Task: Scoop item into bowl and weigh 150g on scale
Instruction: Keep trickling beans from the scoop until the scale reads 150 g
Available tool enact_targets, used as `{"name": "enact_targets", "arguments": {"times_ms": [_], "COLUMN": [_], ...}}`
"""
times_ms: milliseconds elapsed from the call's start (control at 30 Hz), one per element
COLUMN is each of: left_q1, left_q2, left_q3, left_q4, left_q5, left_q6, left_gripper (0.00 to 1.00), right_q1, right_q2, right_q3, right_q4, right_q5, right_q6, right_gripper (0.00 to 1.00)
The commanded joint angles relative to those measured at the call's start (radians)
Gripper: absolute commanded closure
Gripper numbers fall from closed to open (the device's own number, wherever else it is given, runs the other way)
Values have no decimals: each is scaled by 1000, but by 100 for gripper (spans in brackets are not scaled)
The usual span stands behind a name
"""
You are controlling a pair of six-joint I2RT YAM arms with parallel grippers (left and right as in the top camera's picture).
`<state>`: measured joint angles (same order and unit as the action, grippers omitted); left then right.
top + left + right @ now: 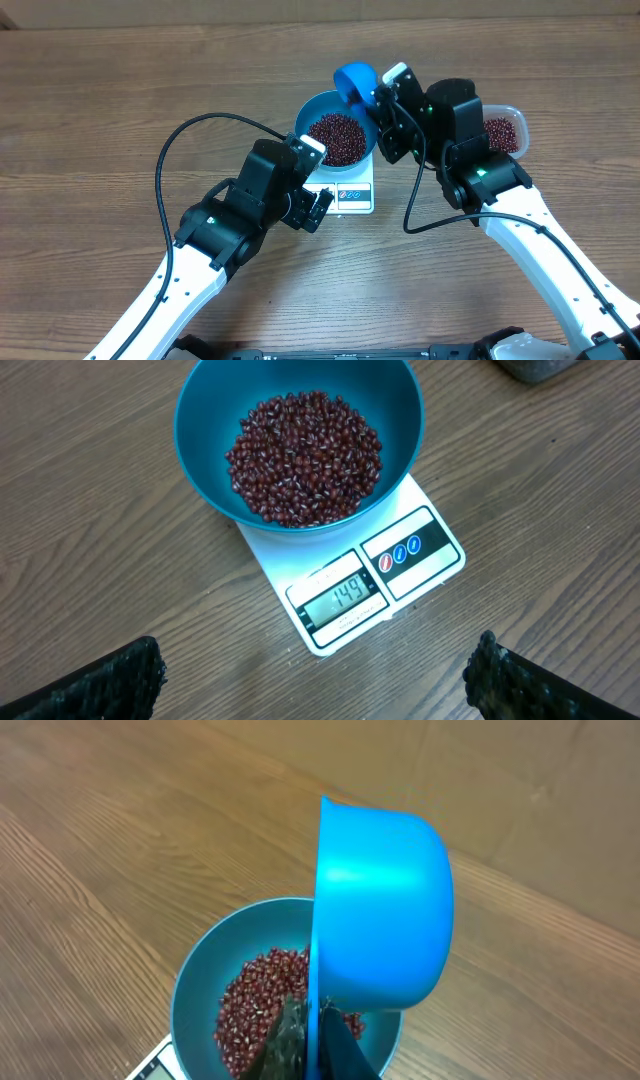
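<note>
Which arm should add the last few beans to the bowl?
Right. The right pincer is shut on the scoop, tipped over the bowl. The left pincer is open and empty.

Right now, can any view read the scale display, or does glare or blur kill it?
Left wrist: the display on the scale is sharp and glare-free, reading 149. Overhead: evenly lit, but the display can't be read. Right wrist: the scoop fills the foreground with a soft highlight and hides part of the bowl; the scale is barely in frame.
</note>
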<state>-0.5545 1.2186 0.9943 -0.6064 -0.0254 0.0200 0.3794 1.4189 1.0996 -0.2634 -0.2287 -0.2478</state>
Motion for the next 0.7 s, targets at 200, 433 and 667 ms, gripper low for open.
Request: {"name": "enact_targets", "arguments": {"times_ms": [200,433,667], "left_q1": [5,5,5], "left_q2": [3,3,3], "left_q3": [-2,-2,-2], "left_q4": [1,1,1], "left_q5": [16,16,16], "left_q6": [-13,-13,-13], "left_gripper": [1,0,1], "right_q1": [-6,-6,-6], "right_q2": [7,7,7], "right_q3": [25,25,25], "right_q4": [-57,-56,-64], "right_q5": [-1,-1,-1], "right_q6": [16,16,16], "right_gripper": [96,96,96]}}
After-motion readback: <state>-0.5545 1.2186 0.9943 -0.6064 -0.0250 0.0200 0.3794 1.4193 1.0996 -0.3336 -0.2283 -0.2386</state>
